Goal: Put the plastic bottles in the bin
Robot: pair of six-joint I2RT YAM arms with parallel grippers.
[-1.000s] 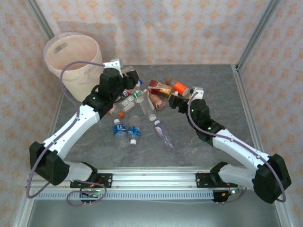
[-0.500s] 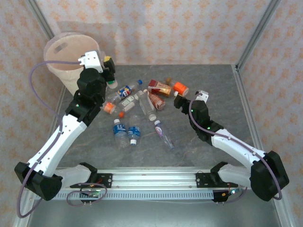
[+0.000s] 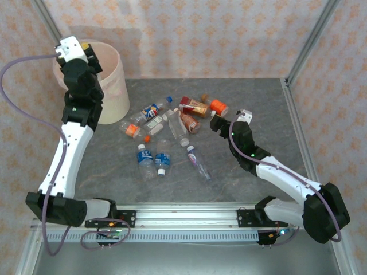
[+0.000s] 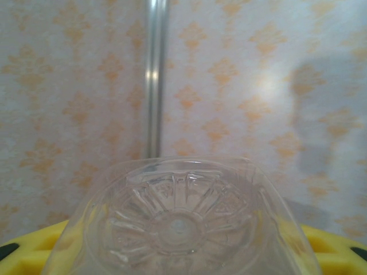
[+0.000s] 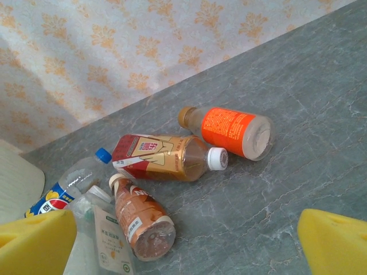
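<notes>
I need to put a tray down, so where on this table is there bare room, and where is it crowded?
Bare: the far right corner of the table, beyond the orange-labelled bottle; and the near strip between the two blue-labelled bottles and the rail. Crowded: mid-table, right of the bin.

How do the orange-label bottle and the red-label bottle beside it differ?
The orange-label bottle has a brown cap pointing left in the right wrist view; the red-label bottle a white cap pointing right. The red-label one looks amber, the orange-label one pale. Both lie on their sides.
</notes>
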